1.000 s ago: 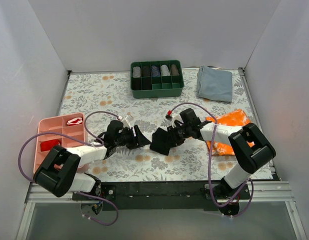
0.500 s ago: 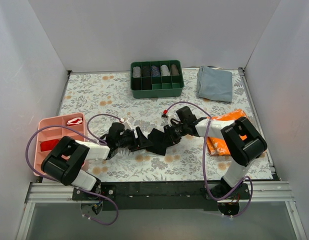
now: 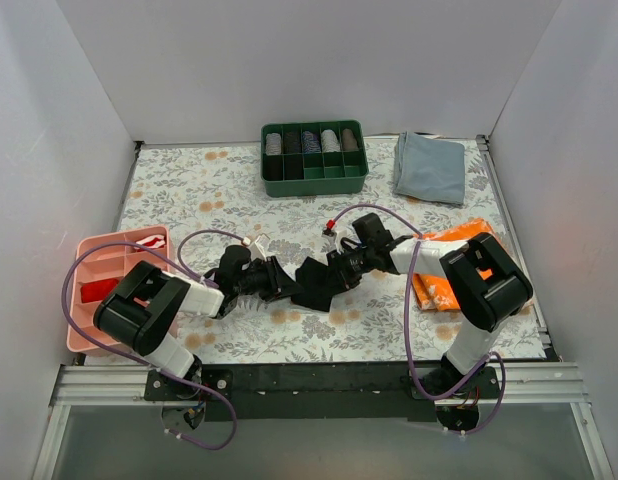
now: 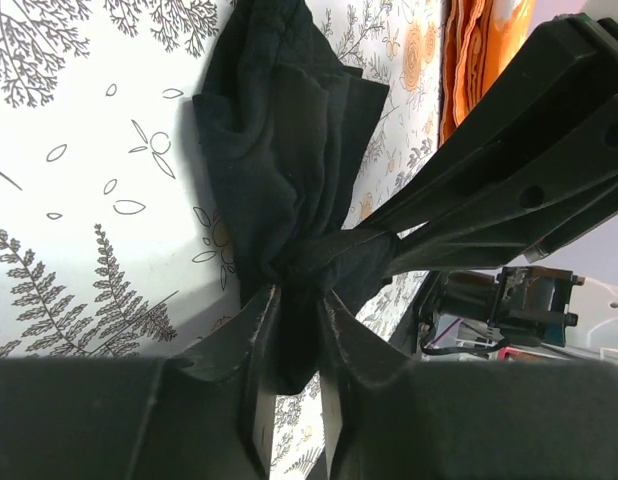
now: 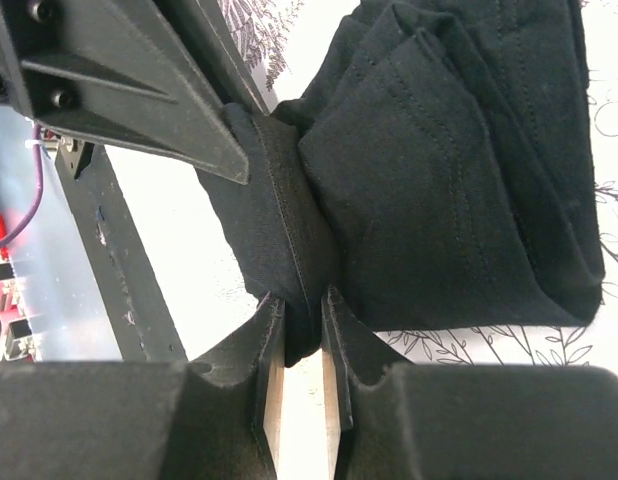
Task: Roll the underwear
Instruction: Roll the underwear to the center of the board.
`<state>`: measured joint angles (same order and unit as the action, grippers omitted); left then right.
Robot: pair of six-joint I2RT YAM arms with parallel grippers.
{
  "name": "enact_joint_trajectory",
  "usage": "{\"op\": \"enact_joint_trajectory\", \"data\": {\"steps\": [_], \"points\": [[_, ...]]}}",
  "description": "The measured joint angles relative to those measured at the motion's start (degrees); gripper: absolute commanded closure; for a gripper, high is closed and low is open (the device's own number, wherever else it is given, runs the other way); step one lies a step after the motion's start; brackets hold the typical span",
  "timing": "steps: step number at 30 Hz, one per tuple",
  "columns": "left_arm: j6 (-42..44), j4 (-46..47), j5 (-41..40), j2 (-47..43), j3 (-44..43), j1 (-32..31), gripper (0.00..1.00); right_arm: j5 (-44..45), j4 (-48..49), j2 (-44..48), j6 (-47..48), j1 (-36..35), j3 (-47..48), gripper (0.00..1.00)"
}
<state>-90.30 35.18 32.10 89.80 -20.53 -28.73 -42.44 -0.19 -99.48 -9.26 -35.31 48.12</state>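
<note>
My left gripper is nearly closed, its two fingers pinching a bunched fold of the underwear. My right gripper is just as narrow, clamped on a thick folded edge of the same black fabric. The underwear lies crumpled on the flowered desk, near its middle, between my two grippers, which almost meet over it. From above, black fingers and black cloth merge, so I cannot tell where one ends and the other begins. Which part of the garment each gripper has is unclear too. Both my arms reach low and inward across the desk, wrists turned toward each other. An orange cloth lies just beside my right arm, partly hidden by it.
</note>
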Motion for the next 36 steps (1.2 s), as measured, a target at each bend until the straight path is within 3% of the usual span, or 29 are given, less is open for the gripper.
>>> {"op": "enact_joint_trajectory", "data": {"steps": [1, 5, 12, 14, 22, 27, 31, 36], "points": [[0.02, -0.04, 0.00, 0.00, -0.02, 0.00, 0.87, -0.20, 0.37, 0.00, -0.15, 0.00, -0.15, 0.73], [0.42, -2.23, -0.07, 0.00, -1.27, 0.00, 0.93, -0.50, 1.27, 0.13, -0.33, -0.02, -0.87, 0.40], [2.62, -7.89, -0.39, 0.00, -4.37, -0.02, 0.96, 3.34, 0.98, 6.54, 0.07, -0.35, -5.01, 0.33], [3.37, -9.31, -0.37, 0.00, -5.09, -0.02, 0.97, 5.77, -0.24, 9.92, 0.11, -0.39, -6.36, 0.14], [5.68, -16.09, 0.07, 0.00, -8.50, -0.02, 0.99, 19.89, -4.09, 26.45, 1.75, -1.14, -9.14, 0.14], [6.54, -21.94, 0.48, 0.85, -11.93, -0.07, 0.99, 29.57, -5.20, 33.75, 4.83, -7.28, -9.27, 0.17], [6.56, -26.38, 1.05, 2.23, -14.80, -0.04, 0.99, 37.35, -6.19, 33.22, 6.78, -16.39, -8.98, 0.21], [7.04, -32.28, 1.31, 4.31, -18.86, -0.07, 1.00, 48.13, -7.91, 25.75, 9.81, -27.23, -6.05, 0.23]]}}
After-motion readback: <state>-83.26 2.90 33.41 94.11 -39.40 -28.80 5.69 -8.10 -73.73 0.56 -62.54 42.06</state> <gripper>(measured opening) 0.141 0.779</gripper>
